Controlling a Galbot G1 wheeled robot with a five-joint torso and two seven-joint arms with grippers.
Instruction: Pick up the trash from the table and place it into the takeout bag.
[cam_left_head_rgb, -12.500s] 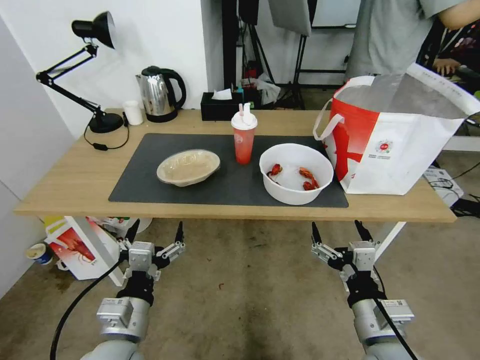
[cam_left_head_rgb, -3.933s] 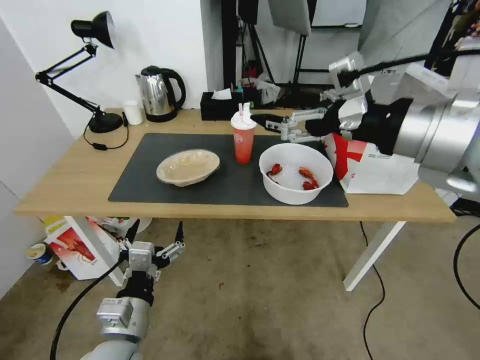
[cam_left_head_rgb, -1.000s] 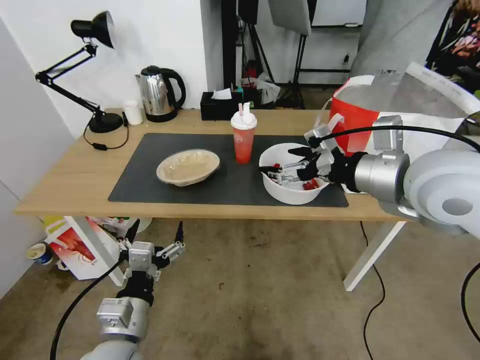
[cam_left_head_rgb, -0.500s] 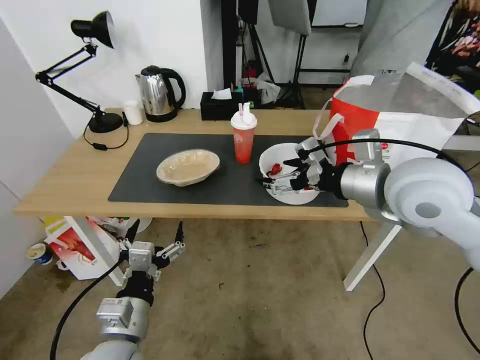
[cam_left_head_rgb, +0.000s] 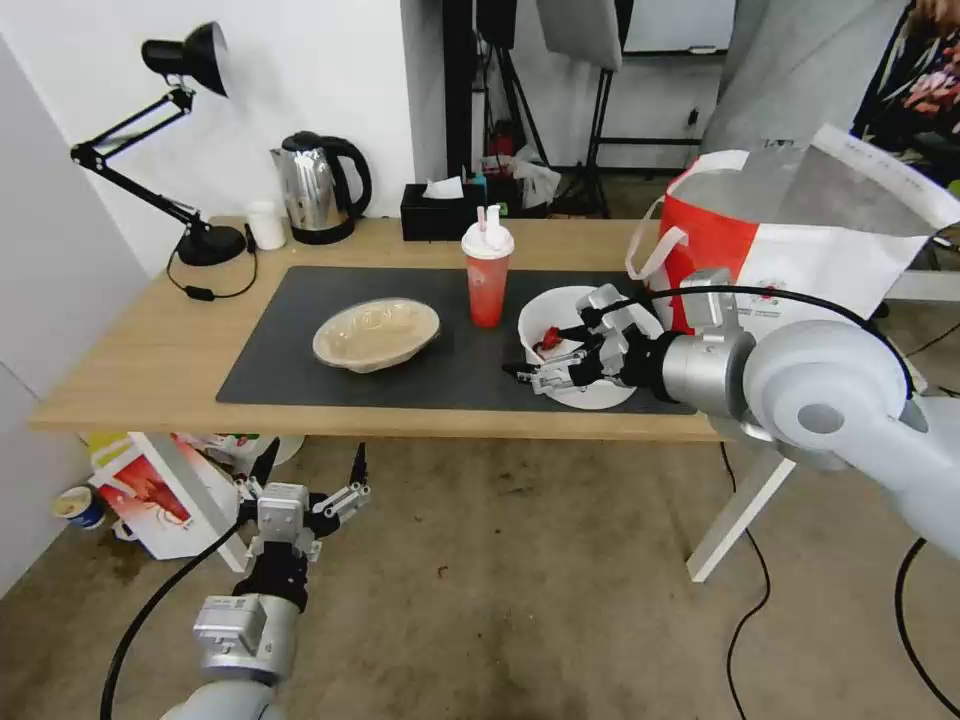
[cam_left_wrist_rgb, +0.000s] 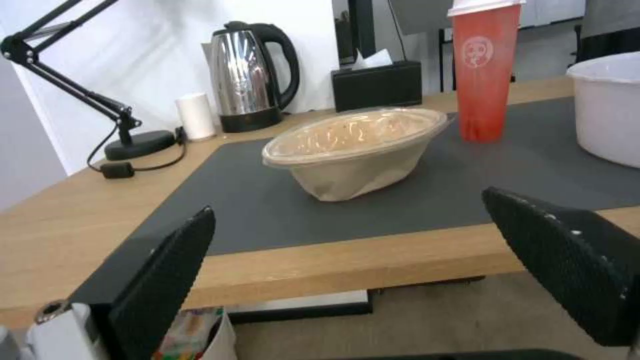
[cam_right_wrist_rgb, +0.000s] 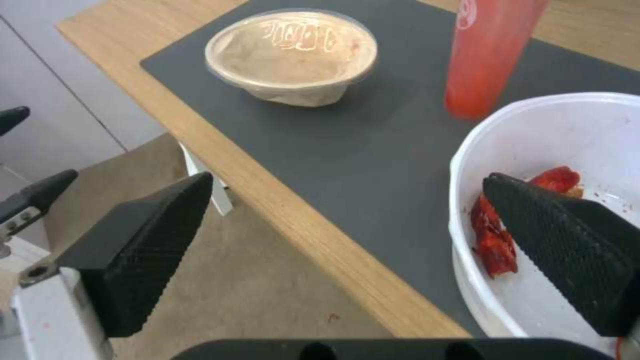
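Right pincer (cam_left_head_rgb: 543, 356) wide open, empty, straddling bowl (cam_left_head_rgb: 570, 305) rim at 9 o'clock; left pincer (cam_left_head_rgb: 310, 470) open below bench (cam_left_head_rgb: 120, 390) edge.

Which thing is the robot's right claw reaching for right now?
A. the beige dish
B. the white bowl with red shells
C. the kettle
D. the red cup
B: the open right gripper straddles the white bowl's near rim, one finger inside above the shells.
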